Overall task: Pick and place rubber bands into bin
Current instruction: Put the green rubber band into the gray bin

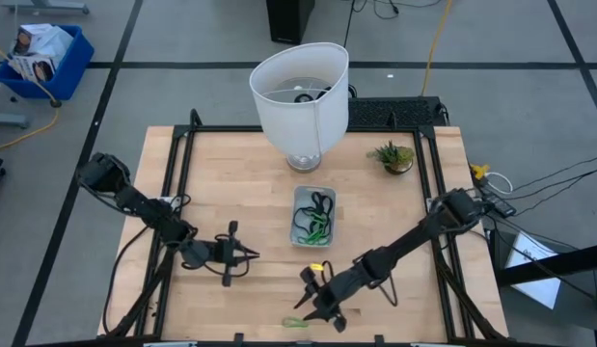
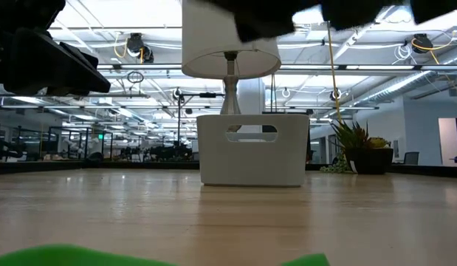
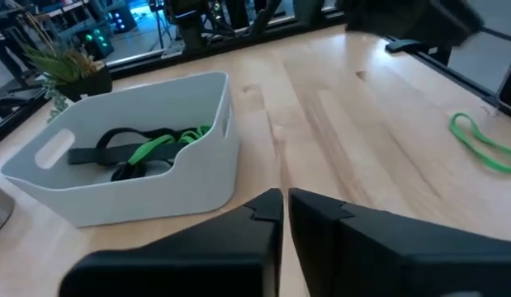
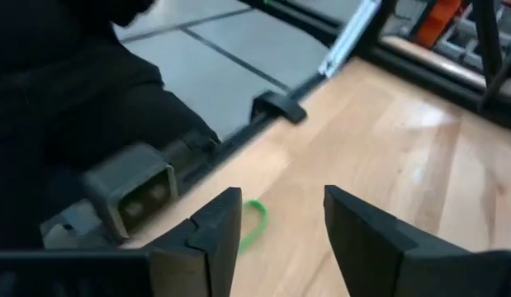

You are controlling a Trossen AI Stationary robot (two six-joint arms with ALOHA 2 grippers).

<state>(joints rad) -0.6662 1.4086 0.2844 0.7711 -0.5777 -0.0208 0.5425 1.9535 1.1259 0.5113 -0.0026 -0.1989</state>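
Observation:
The bin point(image 1: 300, 204) stands mid-table and holds black and green rubber bands point(image 3: 144, 151). One loose green rubber band point(image 1: 295, 323) lies flat on the wood near the table's front edge, and also shows in the right wrist view point(image 4: 255, 223). My right gripper point(image 1: 308, 299) stands open just behind it, touching nothing; the band lies past the gap between its fingers. A small yellow tag is attached to that gripper. My left gripper point(image 1: 252, 254) waits left of the bin, shut to a thin slit point(image 3: 286, 210), with nothing in it.
A lamp with a big white shade stands at the table's far edge behind the bin, and a small potted plant point(image 1: 394, 156) stands at the far right. Black rails frame the table. Bare wood lies left and right of the bin.

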